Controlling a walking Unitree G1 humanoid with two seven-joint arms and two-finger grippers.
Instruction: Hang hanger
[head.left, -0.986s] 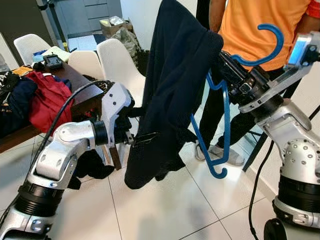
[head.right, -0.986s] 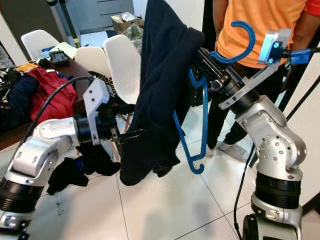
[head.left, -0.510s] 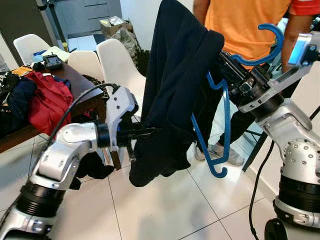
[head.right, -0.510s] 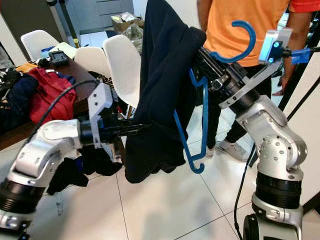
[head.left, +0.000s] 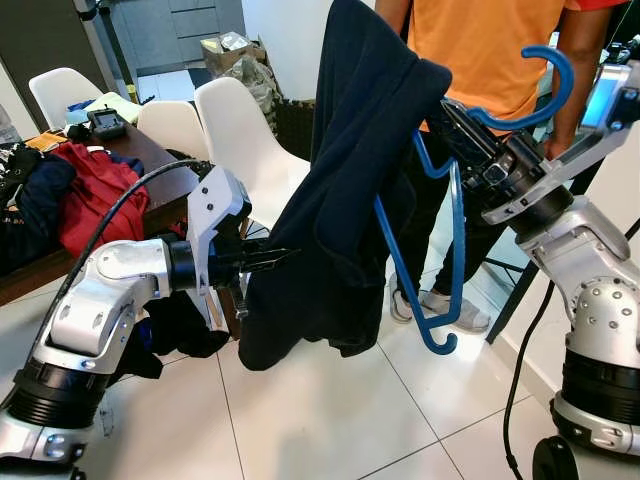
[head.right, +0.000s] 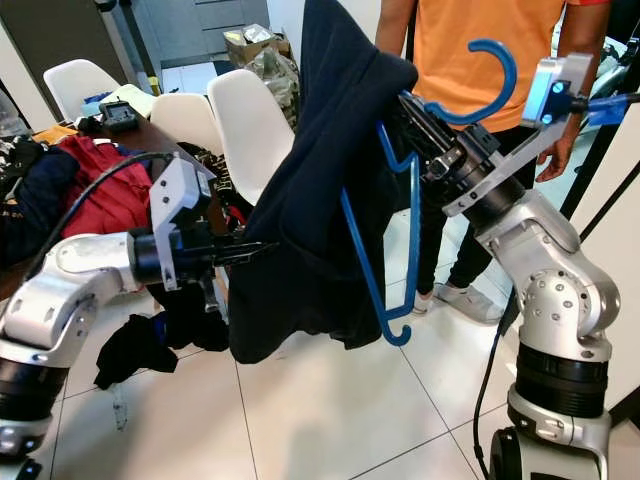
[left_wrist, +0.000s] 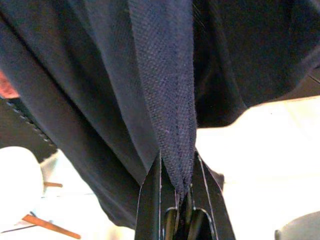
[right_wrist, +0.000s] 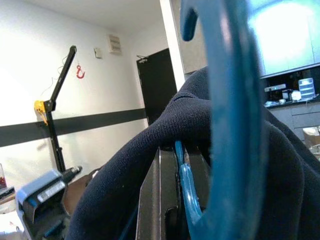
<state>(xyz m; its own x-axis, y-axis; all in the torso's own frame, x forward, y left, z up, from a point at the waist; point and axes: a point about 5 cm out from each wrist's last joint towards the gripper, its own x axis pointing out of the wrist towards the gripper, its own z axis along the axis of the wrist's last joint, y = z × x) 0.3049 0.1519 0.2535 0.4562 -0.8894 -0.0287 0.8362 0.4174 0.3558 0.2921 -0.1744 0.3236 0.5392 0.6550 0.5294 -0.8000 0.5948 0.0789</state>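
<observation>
A blue plastic hanger (head.left: 448, 240) is held high at the right, hook (head.left: 545, 85) up, with my right gripper (head.left: 455, 125) shut on its neck. A dark navy garment (head.left: 345, 200) is draped over the hanger's left shoulder and hangs down to about knee height. My left gripper (head.left: 272, 258) is shut on a fold of that garment near its lower left edge and holds it out to the left. In the left wrist view the cloth (left_wrist: 167, 100) runs pinched between the black fingers (left_wrist: 150, 205). In the right wrist view the hanger's neck (right_wrist: 186, 185) sits between the fingers.
A person in an orange shirt (head.left: 480, 50) stands close behind the hanger. White chairs (head.left: 240, 135) and a dark table (head.left: 150, 150) with piled clothes (head.left: 85, 200) stand at the left. More dark clothes (head.left: 185, 325) lie on the tiled floor (head.left: 330, 420).
My left gripper has hardly moved with the garment's edge, and the cloth is spread about as wide as before. The person behind has shifted. The right arm holds the hanger about where it was.
</observation>
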